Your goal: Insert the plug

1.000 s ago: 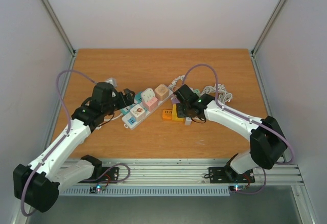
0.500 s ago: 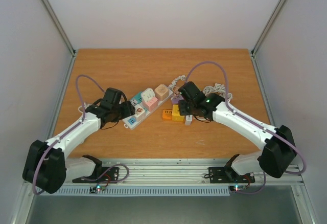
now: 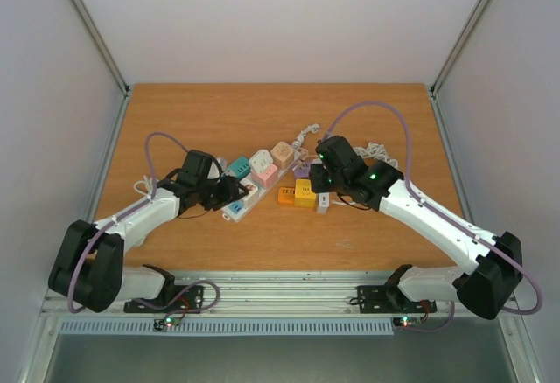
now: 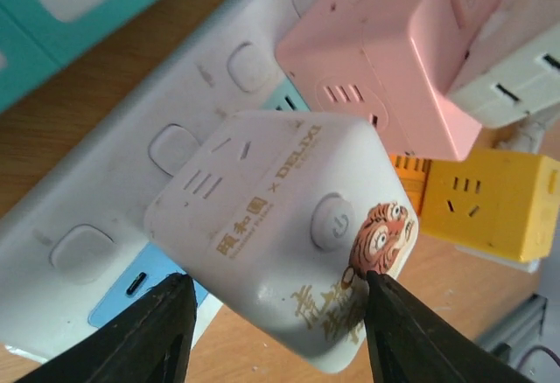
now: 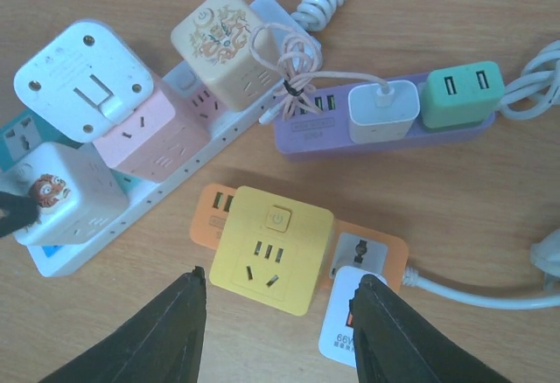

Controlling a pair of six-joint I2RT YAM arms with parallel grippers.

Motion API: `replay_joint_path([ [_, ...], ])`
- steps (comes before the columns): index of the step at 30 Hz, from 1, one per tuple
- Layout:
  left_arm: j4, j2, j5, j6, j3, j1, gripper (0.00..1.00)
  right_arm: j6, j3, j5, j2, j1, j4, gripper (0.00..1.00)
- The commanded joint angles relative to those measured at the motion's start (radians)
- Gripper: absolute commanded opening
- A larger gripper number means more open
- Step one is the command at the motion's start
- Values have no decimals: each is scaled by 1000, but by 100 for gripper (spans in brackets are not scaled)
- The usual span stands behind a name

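A white cube plug (image 4: 280, 226) with a tiger picture sits tilted on the long white power strip (image 4: 131, 164). My left gripper (image 4: 276, 278) straddles it, open. The right finger touches the tiger corner and a gap shows at the left finger. From above, that gripper (image 3: 229, 192) is at the strip's near end. My right gripper (image 5: 280, 275) hangs open with nothing between its fingers, above the yellow cube plug (image 5: 273, 247) seated on the orange strip (image 5: 214, 212). The white cube (image 5: 66, 191) also shows in the right wrist view.
The white strip also carries a pink cube (image 4: 394, 59), a white cube (image 5: 74, 81) and a beige cube (image 5: 219, 38). A purple strip (image 5: 306, 129) holds a white and a green charger. A white charger (image 5: 346, 326) sits at the orange strip's right end. Cables coil at the back right.
My left arm swung in to the strip's near end and its jaws narrowed round the white tiger cube. My right gripper opened and drew back from the yellow cube.
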Motion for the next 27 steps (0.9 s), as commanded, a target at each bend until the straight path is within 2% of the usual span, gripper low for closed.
replay_joint_path([
  [1,87,2,146,-6,-29,-3,54,26,-17,39,-57,0,-20,48],
  [4,83,-10,159,-13,-24,-3,56,38,-20,55,-70,-1,-36,50],
  [5,65,-19,133,-16,-22,-4,59,42,-22,61,-77,-2,-41,51],
  [7,-18,-53,33,-17,-13,-3,69,50,-25,76,-97,-1,-55,55],
  [10,-164,-151,-129,-14,14,-3,82,53,-53,109,-165,-1,-64,66],
  [13,-278,-264,-224,-28,45,-3,98,47,-93,146,-247,0,-67,74],
  [19,-447,-570,-366,-17,129,-3,99,29,-118,239,-382,-1,-126,91],
  [21,-490,-645,-368,12,175,-3,99,21,-114,271,-421,-1,-143,97],
  [27,-546,-769,-442,99,319,-3,99,-13,-79,352,-560,-2,-168,98],
])
